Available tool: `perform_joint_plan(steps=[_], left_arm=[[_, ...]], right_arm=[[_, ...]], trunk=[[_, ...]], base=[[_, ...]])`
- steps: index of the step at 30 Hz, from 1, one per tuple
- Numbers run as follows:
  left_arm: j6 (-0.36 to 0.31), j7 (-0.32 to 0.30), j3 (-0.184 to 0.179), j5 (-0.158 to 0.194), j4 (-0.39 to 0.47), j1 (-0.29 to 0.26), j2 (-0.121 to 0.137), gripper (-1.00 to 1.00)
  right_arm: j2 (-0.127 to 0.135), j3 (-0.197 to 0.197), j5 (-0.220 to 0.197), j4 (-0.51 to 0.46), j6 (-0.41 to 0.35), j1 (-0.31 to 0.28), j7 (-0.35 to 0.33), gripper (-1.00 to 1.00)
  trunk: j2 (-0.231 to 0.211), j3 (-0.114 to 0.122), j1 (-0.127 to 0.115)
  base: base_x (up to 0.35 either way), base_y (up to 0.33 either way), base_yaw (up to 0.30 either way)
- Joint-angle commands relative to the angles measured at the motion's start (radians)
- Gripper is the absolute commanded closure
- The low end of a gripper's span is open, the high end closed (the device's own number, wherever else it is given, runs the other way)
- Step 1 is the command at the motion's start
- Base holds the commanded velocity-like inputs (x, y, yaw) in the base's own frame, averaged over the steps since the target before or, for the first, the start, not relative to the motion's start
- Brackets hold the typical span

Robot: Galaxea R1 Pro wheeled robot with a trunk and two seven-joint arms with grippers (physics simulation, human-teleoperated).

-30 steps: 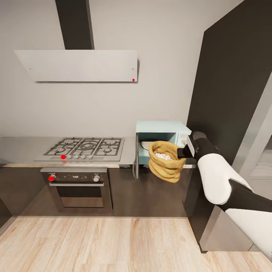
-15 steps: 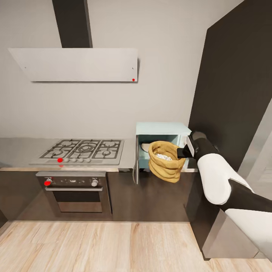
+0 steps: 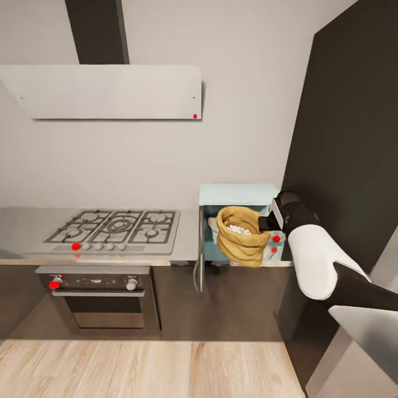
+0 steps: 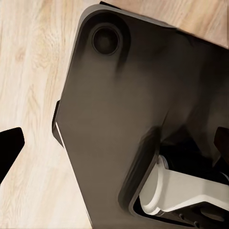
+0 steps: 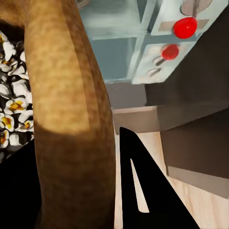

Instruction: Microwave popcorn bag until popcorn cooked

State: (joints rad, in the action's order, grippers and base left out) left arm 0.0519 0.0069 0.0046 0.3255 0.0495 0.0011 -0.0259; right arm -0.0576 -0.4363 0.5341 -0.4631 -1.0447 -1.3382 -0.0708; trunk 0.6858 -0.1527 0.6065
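1. The popcorn bag (image 3: 242, 236) hung upright before the open microwave (image 3: 239, 194), its mouth facing up
2. The right gripper (image 3: 267, 223) jaws were closed on its rim
3. I cannot tell the left jaws' state

Light was even and soft, with no clear source. The wall (image 3: 243, 110) was bright and the tall cabinet (image 3: 354, 138) matte dark. Renders looked slightly blurred. The right wrist view's near sack rim (image 5: 67, 95) was smeared, with pure-black silhouettes.
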Motion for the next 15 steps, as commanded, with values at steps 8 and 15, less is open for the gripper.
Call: perform_joint_plan(steps=[8, 15], left_arm=[[0.002, 0.001, 0.002, 0.006, 0.001, 0.000, 0.000, -1.00], [0.002, 0.001, 0.002, 0.006, 0.001, 0.000, 0.000, -1.00]], right_arm=[[0.002, -0.011, 0.008, 0.009, -0.003, 0.000, -0.005, 1.00], [0.009, -0.013, 0.000, 0.092, -0.003, 0.008, -0.005, 1.00]], trunk=[[0.001, -0.001, 0.001], [0.001, -0.001, 0.001]], base=[[0.060, 0.000, 0.000], [0.000, 0.000, 0.000]])
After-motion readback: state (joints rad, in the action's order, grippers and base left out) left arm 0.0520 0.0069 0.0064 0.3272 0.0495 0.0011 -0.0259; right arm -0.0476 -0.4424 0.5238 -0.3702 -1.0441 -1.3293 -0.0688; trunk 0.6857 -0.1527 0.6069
